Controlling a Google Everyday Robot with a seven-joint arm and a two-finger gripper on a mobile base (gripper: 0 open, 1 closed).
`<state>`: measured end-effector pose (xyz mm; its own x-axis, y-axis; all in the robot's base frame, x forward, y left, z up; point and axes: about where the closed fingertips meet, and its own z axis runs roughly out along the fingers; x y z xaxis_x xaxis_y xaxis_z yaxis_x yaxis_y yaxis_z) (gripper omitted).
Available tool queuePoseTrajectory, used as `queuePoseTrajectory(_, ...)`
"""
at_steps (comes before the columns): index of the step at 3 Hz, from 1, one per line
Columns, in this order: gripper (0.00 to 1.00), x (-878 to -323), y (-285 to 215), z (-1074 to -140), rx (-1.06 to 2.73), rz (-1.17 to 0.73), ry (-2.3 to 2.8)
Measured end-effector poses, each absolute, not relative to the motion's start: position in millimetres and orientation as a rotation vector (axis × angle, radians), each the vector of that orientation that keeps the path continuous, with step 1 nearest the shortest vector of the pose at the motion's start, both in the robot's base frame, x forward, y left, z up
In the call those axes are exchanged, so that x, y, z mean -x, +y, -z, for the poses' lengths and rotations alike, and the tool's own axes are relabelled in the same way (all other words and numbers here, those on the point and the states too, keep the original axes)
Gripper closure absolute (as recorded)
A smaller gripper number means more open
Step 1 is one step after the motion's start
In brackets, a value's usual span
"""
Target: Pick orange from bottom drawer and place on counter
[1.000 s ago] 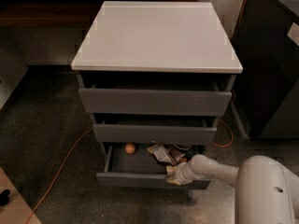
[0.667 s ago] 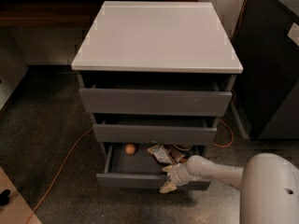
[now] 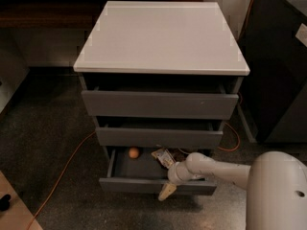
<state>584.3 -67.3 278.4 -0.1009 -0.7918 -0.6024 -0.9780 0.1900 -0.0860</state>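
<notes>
Camera view looks down on the pale grey bench [image 3: 160, 37], well above the hand [image 3: 165, 191]. Speckled dark floor [image 3: 43, 143] spreads to the hand's left, crossed by an orange cable [image 3: 67, 166]. A black cabinet [image 3: 278, 71] stands up and to its right. The hand hangs at the front edge of the open bottom drawer [image 3: 139, 185]; its fingers are wide open. The orange [image 3: 134, 152] lies up-left of the hand, near the drawer's back left corner, apart from it.

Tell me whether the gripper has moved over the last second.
Yes. The gripper has shifted up and left, now hanging across the bottom drawer's front panel, away from the orange.
</notes>
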Motion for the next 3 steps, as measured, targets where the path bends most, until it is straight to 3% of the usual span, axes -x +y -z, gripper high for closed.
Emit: queuePoseTrajectory(3, 0.69, -648, -79, -248, 1.611, -0.410, 2.023)
